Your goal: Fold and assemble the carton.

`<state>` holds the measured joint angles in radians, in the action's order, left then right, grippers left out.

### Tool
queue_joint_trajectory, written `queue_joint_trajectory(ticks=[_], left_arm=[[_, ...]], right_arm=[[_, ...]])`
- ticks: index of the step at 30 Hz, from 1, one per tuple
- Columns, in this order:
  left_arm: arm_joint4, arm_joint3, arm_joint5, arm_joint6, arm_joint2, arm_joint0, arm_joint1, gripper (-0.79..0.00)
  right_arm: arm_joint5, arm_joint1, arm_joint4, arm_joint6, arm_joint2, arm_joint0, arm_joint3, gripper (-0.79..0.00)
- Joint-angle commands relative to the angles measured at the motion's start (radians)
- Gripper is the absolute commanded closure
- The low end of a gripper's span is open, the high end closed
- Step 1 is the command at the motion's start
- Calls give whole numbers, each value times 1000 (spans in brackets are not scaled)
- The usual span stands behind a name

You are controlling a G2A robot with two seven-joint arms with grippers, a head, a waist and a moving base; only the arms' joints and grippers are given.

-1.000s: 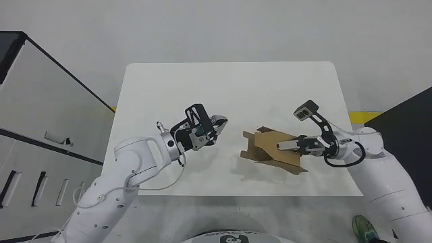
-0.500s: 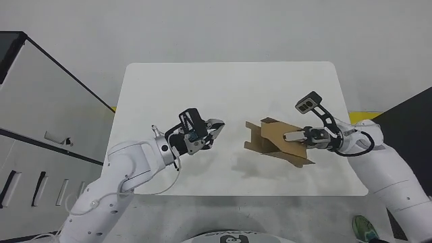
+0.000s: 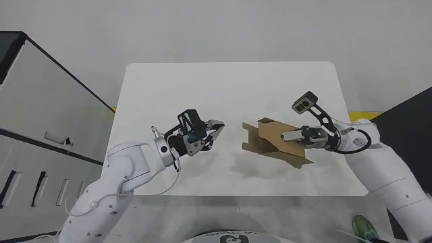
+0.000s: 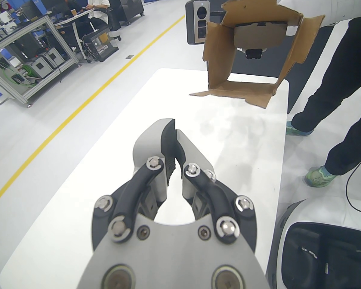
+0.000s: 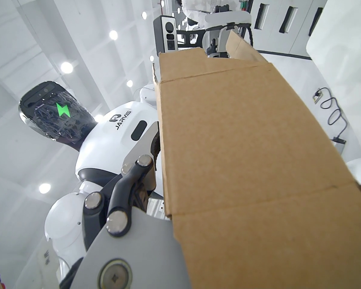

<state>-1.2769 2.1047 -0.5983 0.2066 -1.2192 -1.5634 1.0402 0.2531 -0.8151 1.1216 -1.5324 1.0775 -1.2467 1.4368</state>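
Roughly, the brown cardboard carton (image 3: 268, 137) forms a rectangular tube.

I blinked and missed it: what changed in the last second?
The right end effector, clamped on the carton, raised it slightly more upright. The left end effector drew back a little toward the robot. The carton stays clear of the table; the grip holds.

I see carton (image 3: 277, 140): matt brown cardboard, ragged edges. Surface (image 3: 229, 88): smooth, glossy white. Left fingers (image 4: 167, 141): black ribbed rubber.
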Motion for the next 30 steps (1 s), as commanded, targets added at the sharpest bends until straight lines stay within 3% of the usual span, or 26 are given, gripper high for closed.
queue_joint_trajectory(ticks=[1, 21, 30], left_arm=[[-4, 1, -12, -9, 3, 3, 0, 0], [41, 20, -109, -61, -10, -16, -10, 0], [50, 13, -132, -55, 46, 16, -6, 0]], right_arm=[[1, -4, 19, -4, -13, 10, 12, 0], [31, 25, 141, -4, -188, 131, 13, 0], [31, 26, 163, -4, -215, 146, 6, 0]])
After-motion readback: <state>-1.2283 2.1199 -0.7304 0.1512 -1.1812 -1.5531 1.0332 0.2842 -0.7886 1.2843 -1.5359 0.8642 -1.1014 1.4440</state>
